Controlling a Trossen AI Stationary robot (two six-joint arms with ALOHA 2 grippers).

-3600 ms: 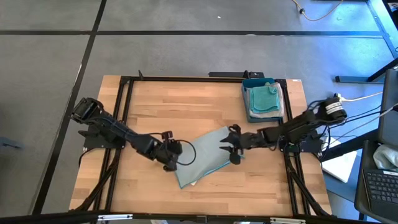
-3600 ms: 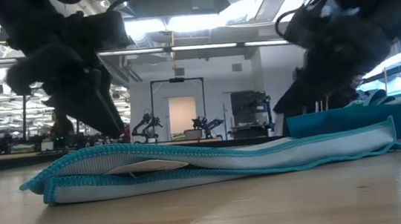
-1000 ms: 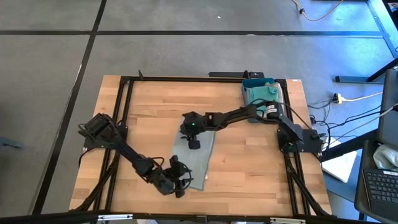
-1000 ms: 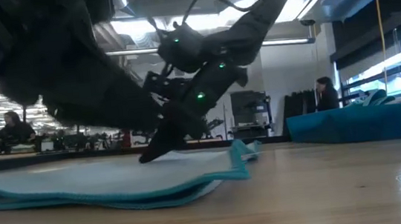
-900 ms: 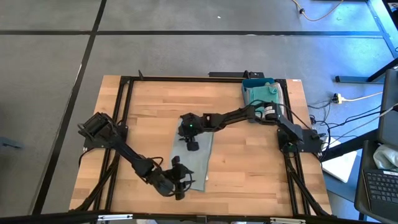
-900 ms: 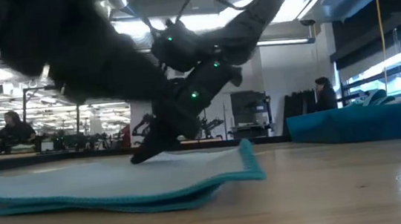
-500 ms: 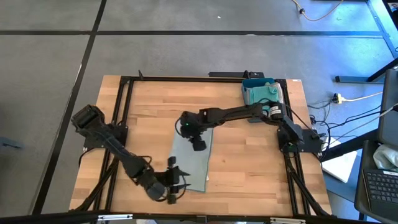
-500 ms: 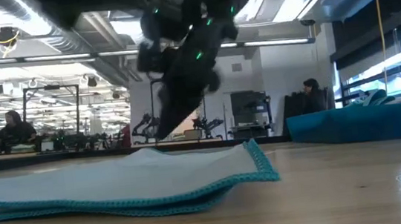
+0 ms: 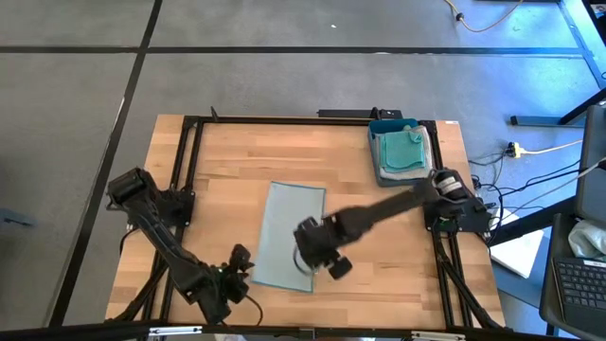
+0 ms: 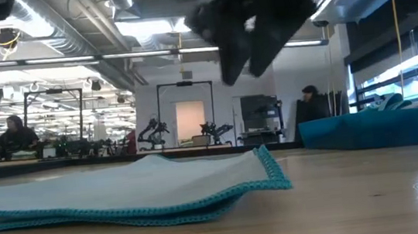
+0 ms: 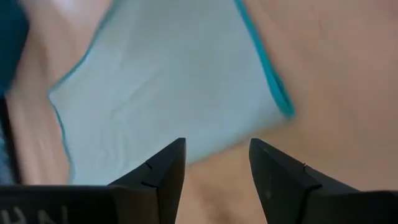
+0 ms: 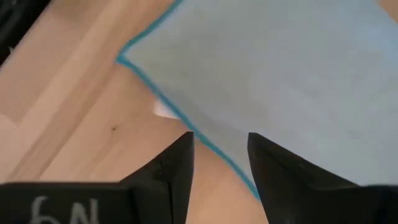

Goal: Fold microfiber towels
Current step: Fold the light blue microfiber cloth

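**High view: both hands clear of the folded towel**

High view shows me the pale blue towel [image 9: 289, 235] lying folded into a long strip on the wooden surface [image 9: 227, 170], flat and untouched, which I judge is why both hands sit off it. My left hand [image 9: 237, 268] hovers just beside the strip's near-left corner, fingers apart and holding nothing. My right hand [image 9: 322, 254] hangs over the near-right corner, likewise released; its wrist view shows a white tag [image 12: 165, 110] peeking from under the teal hem. Finished towels [image 9: 402, 152] sit stacked in the blue tray [image 9: 375, 128], well apart at the far right.
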